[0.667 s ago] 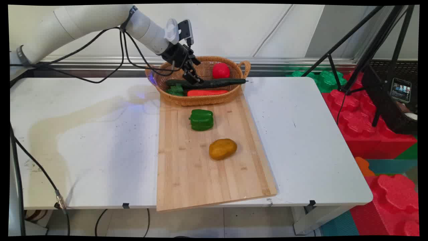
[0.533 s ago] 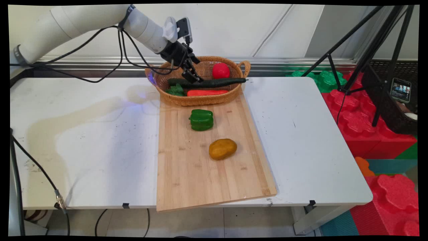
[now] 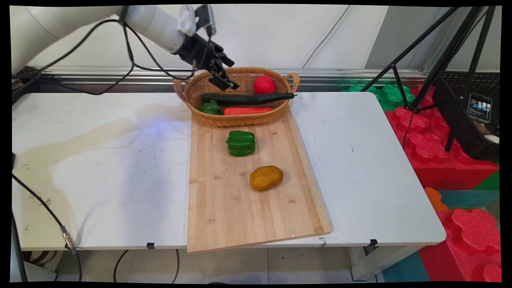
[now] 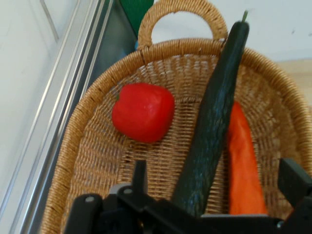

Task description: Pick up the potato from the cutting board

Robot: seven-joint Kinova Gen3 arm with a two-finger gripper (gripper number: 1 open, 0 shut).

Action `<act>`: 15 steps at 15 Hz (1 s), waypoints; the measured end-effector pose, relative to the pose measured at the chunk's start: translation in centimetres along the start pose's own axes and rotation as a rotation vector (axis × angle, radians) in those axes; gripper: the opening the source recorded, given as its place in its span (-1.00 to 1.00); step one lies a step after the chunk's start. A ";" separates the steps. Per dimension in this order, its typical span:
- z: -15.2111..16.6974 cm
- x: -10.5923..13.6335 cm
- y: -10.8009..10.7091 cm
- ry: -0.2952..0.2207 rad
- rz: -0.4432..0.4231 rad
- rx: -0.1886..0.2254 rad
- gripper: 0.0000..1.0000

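Gripper (image 3: 224, 82) hangs empty above the basket (image 3: 240, 119), fingers spread wide; cucumber (image 3: 246, 98) lies just below, beside the carrot (image 3: 248, 111) and tomato (image 3: 264, 85). For a clean grasp: straddle the cucumber mid-length, clear of the carrot.

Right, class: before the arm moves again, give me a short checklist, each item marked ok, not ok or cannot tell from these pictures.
1. Gripper raised above the basket, touching nothing: ok.
2. Gripper open and empty; in the hand view its fingers stand wide apart: ok.
3. Cucumber lying inside the basket: ok, though its tip sticks out over the right rim.
4. Red pepper and carrot inside the basket: ok.
5. Green pepper and potato resting apart on the cutting board: ok.
6. Cutting board fully on the table: not ok, its near edge overhangs.
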 end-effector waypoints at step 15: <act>-9.9 -2.1 5.4 0.063 -0.030 -0.153 1.00</act>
